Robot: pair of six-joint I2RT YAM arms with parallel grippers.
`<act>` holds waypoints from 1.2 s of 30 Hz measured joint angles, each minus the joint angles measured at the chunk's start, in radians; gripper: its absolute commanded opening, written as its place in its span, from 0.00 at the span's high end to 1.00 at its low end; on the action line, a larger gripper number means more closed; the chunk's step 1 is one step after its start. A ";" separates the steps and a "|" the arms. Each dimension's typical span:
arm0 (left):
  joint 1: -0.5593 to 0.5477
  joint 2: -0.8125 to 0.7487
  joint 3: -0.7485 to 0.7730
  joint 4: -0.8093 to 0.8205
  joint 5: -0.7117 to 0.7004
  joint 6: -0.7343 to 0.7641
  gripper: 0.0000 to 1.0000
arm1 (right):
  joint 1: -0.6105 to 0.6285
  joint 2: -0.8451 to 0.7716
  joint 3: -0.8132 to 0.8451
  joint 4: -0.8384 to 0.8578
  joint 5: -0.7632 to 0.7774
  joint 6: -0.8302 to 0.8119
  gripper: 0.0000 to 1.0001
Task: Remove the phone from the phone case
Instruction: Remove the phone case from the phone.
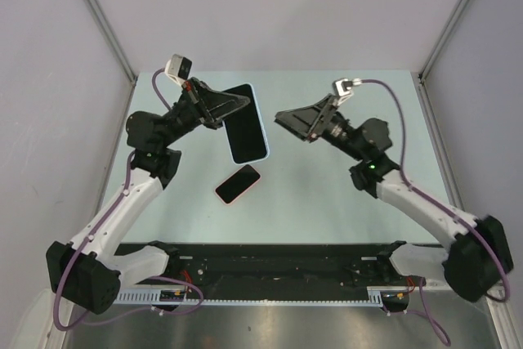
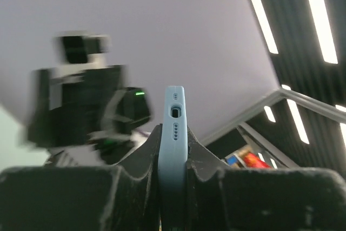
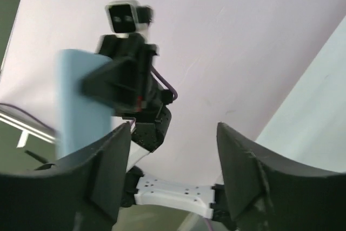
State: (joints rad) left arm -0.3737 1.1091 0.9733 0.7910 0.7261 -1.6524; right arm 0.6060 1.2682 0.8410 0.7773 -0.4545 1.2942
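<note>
My left gripper [image 1: 233, 105] is shut on a light blue phone case [image 1: 245, 124] and holds it raised above the table, its dark face turned to the top camera. In the left wrist view the case [image 2: 174, 106] stands edge-on between the fingers of my left gripper [image 2: 173, 139], port holes upward. A phone with a pink rim and black screen [image 1: 238, 184] lies flat on the table below the case. My right gripper [image 1: 291, 125] is open and empty, raised to the right of the case. In the right wrist view the case [image 3: 81, 101] shows beyond my right gripper [image 3: 174, 133].
The pale green table [image 1: 327, 194] has grey walls on three sides. A black rail [image 1: 270, 263] with the arm bases runs along the near edge. The right arm shows blurred in the left wrist view [image 2: 92, 106].
</note>
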 measured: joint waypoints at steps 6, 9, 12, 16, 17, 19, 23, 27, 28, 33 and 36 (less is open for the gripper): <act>0.017 -0.016 0.000 -0.261 0.016 0.174 1.00 | -0.102 -0.220 0.001 -0.203 -0.059 -0.172 0.22; 0.019 -0.002 0.000 -0.306 0.020 0.211 1.00 | -0.067 -0.238 0.001 -0.282 -0.092 -0.238 0.21; 0.019 0.014 0.000 -0.323 0.020 0.225 1.00 | -0.021 -0.242 0.001 -0.348 -0.096 -0.288 0.11; 0.020 0.027 0.000 -0.340 0.021 0.240 1.00 | 0.016 -0.241 0.001 -0.365 -0.103 -0.322 0.07; 0.020 0.028 0.000 -0.343 0.021 0.243 1.00 | 0.024 -0.238 0.001 -0.354 -0.109 -0.323 0.07; 0.020 0.028 0.000 -0.352 0.020 0.254 1.00 | 0.040 -0.226 0.001 -0.323 -0.118 -0.324 0.12; 0.021 0.030 0.004 -0.390 0.016 0.280 1.00 | 0.072 -0.191 0.001 -0.282 -0.122 -0.321 0.27; 0.021 0.034 0.009 -0.414 0.010 0.298 1.00 | 0.103 -0.145 0.001 -0.256 -0.118 -0.305 0.58; 0.021 0.035 0.012 -0.416 0.010 0.300 1.00 | 0.109 -0.132 0.001 -0.246 -0.116 -0.303 0.65; 0.026 0.036 0.015 -0.416 0.005 0.333 0.99 | 0.122 -0.103 0.002 -0.212 -0.096 -0.252 1.00; 0.030 0.035 0.017 -0.409 -0.002 0.355 0.77 | 0.122 -0.087 0.002 -0.195 -0.090 -0.222 1.00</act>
State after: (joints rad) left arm -0.3439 1.1446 0.9905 0.3820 0.7242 -1.2976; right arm 0.7280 1.1809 0.8433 0.5823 -0.5442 1.0718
